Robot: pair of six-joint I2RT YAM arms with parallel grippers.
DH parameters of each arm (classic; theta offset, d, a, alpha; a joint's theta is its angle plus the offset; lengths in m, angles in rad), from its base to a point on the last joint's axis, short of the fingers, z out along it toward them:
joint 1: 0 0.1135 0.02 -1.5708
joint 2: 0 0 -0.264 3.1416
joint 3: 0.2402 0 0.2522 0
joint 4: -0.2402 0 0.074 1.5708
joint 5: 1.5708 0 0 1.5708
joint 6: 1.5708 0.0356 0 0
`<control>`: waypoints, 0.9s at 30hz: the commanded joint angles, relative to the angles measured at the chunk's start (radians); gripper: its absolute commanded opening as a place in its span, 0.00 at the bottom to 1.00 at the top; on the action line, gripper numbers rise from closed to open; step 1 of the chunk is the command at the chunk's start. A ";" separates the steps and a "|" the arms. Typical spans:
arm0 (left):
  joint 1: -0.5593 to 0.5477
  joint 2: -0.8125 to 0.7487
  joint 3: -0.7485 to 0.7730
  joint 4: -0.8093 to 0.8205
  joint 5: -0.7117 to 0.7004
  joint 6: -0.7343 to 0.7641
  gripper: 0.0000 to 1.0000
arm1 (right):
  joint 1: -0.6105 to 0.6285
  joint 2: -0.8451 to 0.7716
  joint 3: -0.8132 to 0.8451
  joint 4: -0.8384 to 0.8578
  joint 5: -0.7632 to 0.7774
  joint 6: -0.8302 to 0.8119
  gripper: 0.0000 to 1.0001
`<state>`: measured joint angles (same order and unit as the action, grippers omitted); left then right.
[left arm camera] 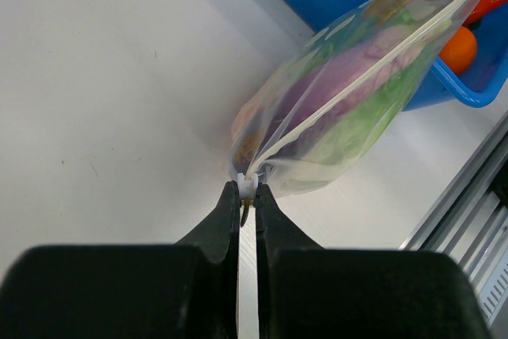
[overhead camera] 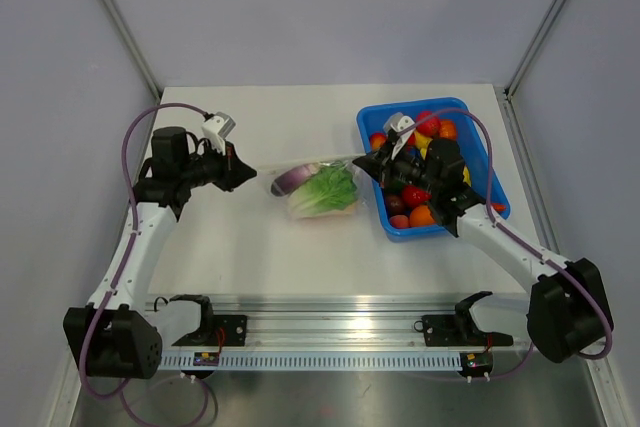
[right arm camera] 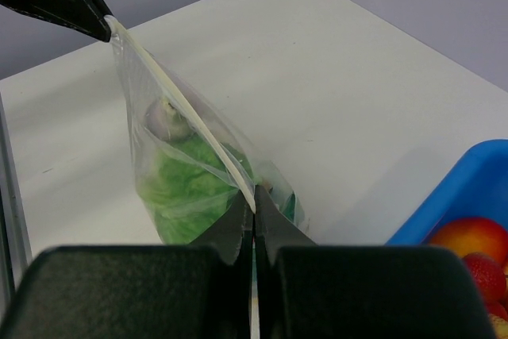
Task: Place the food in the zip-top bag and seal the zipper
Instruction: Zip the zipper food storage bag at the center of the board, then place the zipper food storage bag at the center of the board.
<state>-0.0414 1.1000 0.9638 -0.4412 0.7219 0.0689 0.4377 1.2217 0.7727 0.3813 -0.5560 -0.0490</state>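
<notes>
From above, the zip-top bag (overhead camera: 315,189) lies in the middle of the table (overhead camera: 230,247) between the two arms. It holds the purple eggplant (overhead camera: 294,179) and green lettuce (overhead camera: 330,190). The blue tray (overhead camera: 420,231) of other toy pieces (overhead camera: 421,215) sits just beside it on the right. The wrist views show the grips. The left claw (left arm camera: 247,190) is clenched on one end of the zipper (left arm camera: 357,82). The right claw (right arm camera: 254,210) is pinched tight on the same pale strip further along, stretching it into a straight, taut line. The clear film bulges below the strip. Whether the strip is pressed closed cannot be told. Bare table lies left of and behind the bag, and a metal rail (overhead camera: 340,327) runs along the near edge.
</notes>
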 commanded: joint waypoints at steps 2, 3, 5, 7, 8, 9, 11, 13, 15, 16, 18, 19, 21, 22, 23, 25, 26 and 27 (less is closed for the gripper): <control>0.041 -0.019 -0.008 0.045 -0.090 -0.004 0.00 | -0.028 0.010 0.019 0.103 0.077 0.012 0.00; 0.041 -0.020 -0.008 0.044 -0.096 -0.003 0.00 | -0.028 0.013 0.020 0.108 0.079 0.014 0.00; 0.040 -0.022 -0.005 0.039 -0.098 -0.003 0.00 | -0.028 0.022 0.023 0.113 0.070 0.015 0.00; 0.040 -0.025 -0.004 0.055 -0.088 -0.015 0.00 | -0.030 0.033 0.040 0.114 0.053 0.015 0.00; 0.041 -0.020 -0.002 0.065 -0.081 -0.021 0.00 | -0.030 0.053 0.051 0.116 0.032 0.012 0.00; 0.041 -0.016 0.004 0.091 -0.067 -0.029 0.00 | -0.028 0.070 0.065 0.119 0.018 0.012 0.00; 0.041 0.020 0.042 0.122 -0.072 -0.052 0.00 | -0.030 0.126 0.118 0.149 -0.010 0.023 0.00; 0.041 0.059 0.088 0.137 -0.075 -0.063 0.00 | -0.028 0.171 0.184 0.186 -0.025 0.032 0.00; 0.040 0.125 0.179 0.142 -0.081 -0.060 0.00 | -0.030 0.246 0.241 0.229 -0.044 0.032 0.00; 0.063 0.147 0.208 0.141 -0.082 -0.058 0.00 | -0.028 0.272 0.301 0.241 -0.044 0.031 0.00; 0.066 0.201 0.298 0.145 -0.090 -0.054 0.00 | -0.030 0.352 0.365 0.263 -0.053 0.028 0.00; 0.069 0.214 0.328 0.148 -0.090 -0.054 0.00 | -0.030 0.380 0.428 0.268 -0.058 0.026 0.00; 0.080 0.236 0.375 0.170 -0.098 -0.052 0.00 | -0.030 0.456 0.486 0.269 -0.084 0.028 0.01; 0.084 0.239 0.381 0.177 -0.099 -0.054 0.00 | -0.030 0.478 0.528 0.269 -0.114 0.031 0.01; 0.093 0.239 0.378 0.183 -0.099 -0.055 0.00 | -0.030 0.508 0.539 0.274 -0.136 0.031 0.04; 0.100 0.229 0.363 0.176 -0.098 -0.052 0.00 | -0.025 0.525 0.528 0.294 -0.182 0.043 0.08; 0.103 0.219 0.346 0.153 -0.108 -0.058 0.00 | -0.024 0.524 0.513 0.298 -0.200 0.043 0.14; 0.104 0.206 0.298 0.145 -0.102 -0.064 0.06 | -0.019 0.519 0.493 0.295 -0.222 0.043 0.42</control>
<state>0.0559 1.3426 1.2980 -0.3164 0.6300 0.0235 0.4114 1.7401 1.2655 0.5941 -0.6765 -0.0067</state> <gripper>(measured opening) 0.047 0.289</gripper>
